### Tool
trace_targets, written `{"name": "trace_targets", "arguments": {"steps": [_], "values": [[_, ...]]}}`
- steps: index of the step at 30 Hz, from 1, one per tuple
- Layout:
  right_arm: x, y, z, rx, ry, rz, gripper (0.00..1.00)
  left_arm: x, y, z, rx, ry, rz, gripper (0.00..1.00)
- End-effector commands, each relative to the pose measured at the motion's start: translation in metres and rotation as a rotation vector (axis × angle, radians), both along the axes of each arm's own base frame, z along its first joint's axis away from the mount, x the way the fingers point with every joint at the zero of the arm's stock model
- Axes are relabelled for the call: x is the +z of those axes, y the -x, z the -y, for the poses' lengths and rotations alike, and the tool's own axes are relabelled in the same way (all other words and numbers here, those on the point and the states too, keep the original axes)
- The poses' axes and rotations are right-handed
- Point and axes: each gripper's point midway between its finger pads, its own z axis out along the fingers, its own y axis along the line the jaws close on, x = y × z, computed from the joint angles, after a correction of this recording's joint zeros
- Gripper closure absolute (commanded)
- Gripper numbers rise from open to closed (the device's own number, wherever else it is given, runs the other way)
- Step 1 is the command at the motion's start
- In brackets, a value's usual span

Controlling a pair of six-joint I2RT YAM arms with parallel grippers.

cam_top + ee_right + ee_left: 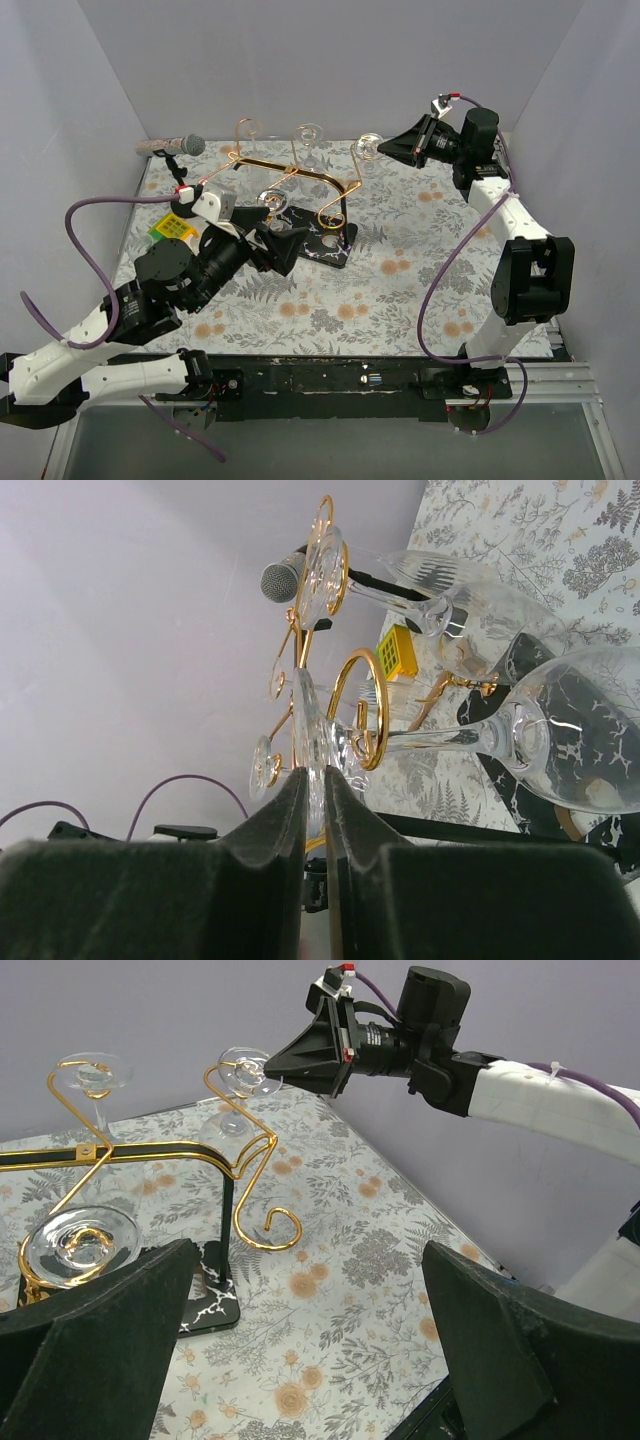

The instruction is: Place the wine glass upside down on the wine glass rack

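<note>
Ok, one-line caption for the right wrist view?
Right pincer grips the wine glass by its foot, stem at a spiral of the gold rack.

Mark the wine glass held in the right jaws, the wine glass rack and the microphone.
wine glass (588, 735), right wrist view, on its bowl.
wine glass rack (330, 246), top external view, on its black veined base.
microphone (192, 145), top external view, on its mesh head.

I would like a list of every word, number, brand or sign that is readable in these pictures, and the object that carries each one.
No text can be read in any of the three views.
The small yellow and green object shows dark marks, but they are too small to read.
</note>
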Motion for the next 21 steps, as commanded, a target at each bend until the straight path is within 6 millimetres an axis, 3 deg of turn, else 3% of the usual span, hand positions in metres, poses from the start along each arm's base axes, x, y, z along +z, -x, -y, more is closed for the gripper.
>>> {"name": "trace_targets", "arguments": {"steps": [1,4,14,15,21], "values": [[0.026,0.012,0.001,0.021,-0.008,0.113,0.8,-0.003,0.0,-0.005,0.012,0.0,-0.007,0.02],[0.025,0.012,0.001,0.022,-0.004,0.115,0.73,-0.006,0.0,-0.008,0.024,-0.008,-0.012,0.02],[0.021,0.011,0.0,0.021,0.011,0.114,0.65,-0.014,-0.002,-0.017,0.057,-0.029,-0.027,0.02],[0.02,0.012,0.001,0.02,0.015,0.114,0.57,-0.016,-0.002,-0.017,0.059,-0.035,-0.03,0.02],[0.016,0.017,0.003,0.018,0.037,0.133,0.54,-0.027,-0.009,-0.03,0.134,-0.083,-0.061,0.02]]}}
